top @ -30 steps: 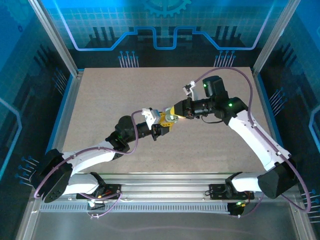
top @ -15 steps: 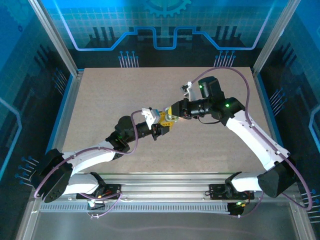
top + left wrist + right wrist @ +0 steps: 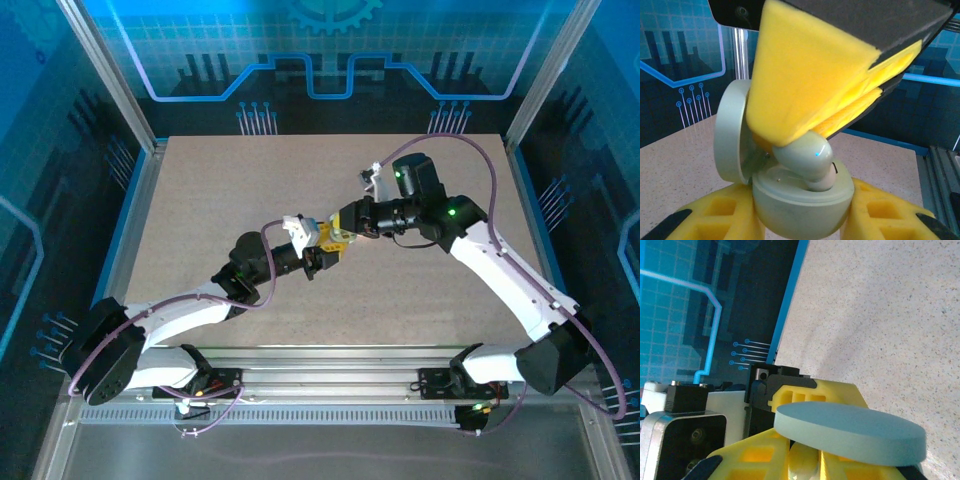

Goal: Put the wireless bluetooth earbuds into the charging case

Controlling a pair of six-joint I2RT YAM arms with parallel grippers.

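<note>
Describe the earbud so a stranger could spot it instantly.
Above the middle of the table, the left gripper clamps an open pale green charging case. The earbud is the small rounded nub sitting in its well, pinched from above by the right gripper's yellow pads; a tiny blue glint marks its side.

We note the table [image 3: 200, 200]: a flat tan top, matte and finely speckled. Aluminium extrusion bars [image 3: 330, 362] run along its near edge. In the right wrist view we see its grain close up, dark flecks on beige.
</note>
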